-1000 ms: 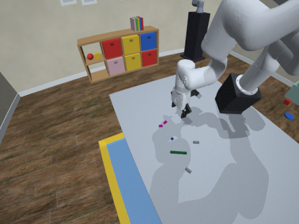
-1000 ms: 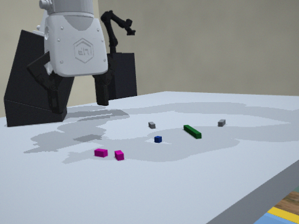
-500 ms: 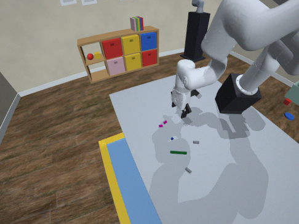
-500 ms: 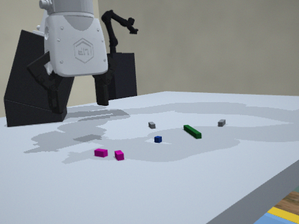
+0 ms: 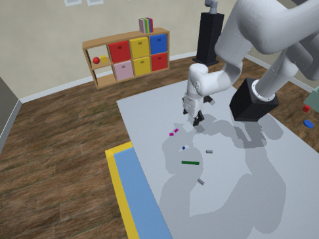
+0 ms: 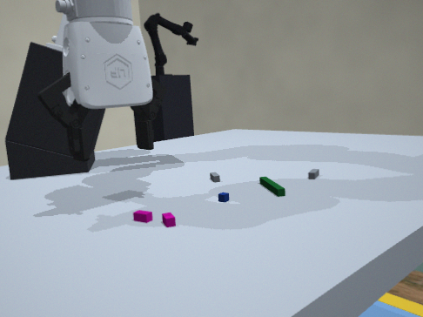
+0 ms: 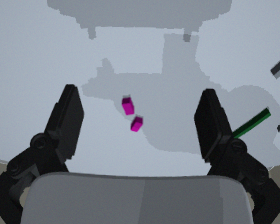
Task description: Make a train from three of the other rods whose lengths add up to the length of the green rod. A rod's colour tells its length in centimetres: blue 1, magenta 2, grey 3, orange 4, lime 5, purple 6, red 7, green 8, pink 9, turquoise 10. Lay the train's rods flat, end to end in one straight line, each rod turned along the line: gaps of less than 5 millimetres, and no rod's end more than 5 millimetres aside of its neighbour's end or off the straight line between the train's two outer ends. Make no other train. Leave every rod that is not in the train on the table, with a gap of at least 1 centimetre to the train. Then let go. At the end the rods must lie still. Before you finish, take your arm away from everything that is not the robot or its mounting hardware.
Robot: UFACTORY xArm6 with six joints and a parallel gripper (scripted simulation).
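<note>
Magenta rods (image 5: 171,134) (image 6: 143,216) (image 7: 128,106), two of them, lie close together but apart on the pale worktop (image 5: 141,111) (image 6: 130,273) (image 7: 30,75), angled to each other rather than in line. Above the worktop, the xArm's tool (image 5: 198,120) (image 6: 114,152) (image 7: 139,100) hangs fully spread, its black fingers wide apart and nothing between them. The green rod (image 5: 190,162) (image 6: 271,186) (image 7: 252,123), longest of the group, lies flat, well apart from the magenta pair. A small blue rod (image 5: 184,148) (image 6: 224,197) sits between that pair and the green rod, touching neither. Two grey rods (image 5: 209,152) (image 6: 313,174) (image 7: 276,69) lie separately, one on either side of the green rod in the top view, turned at different angles. All six rods rest on the worktop with visible space between them; no three are joined end to end. Shadows of the arm (image 5: 259,22) (image 6: 97,5) stretch across the surface.
</note>
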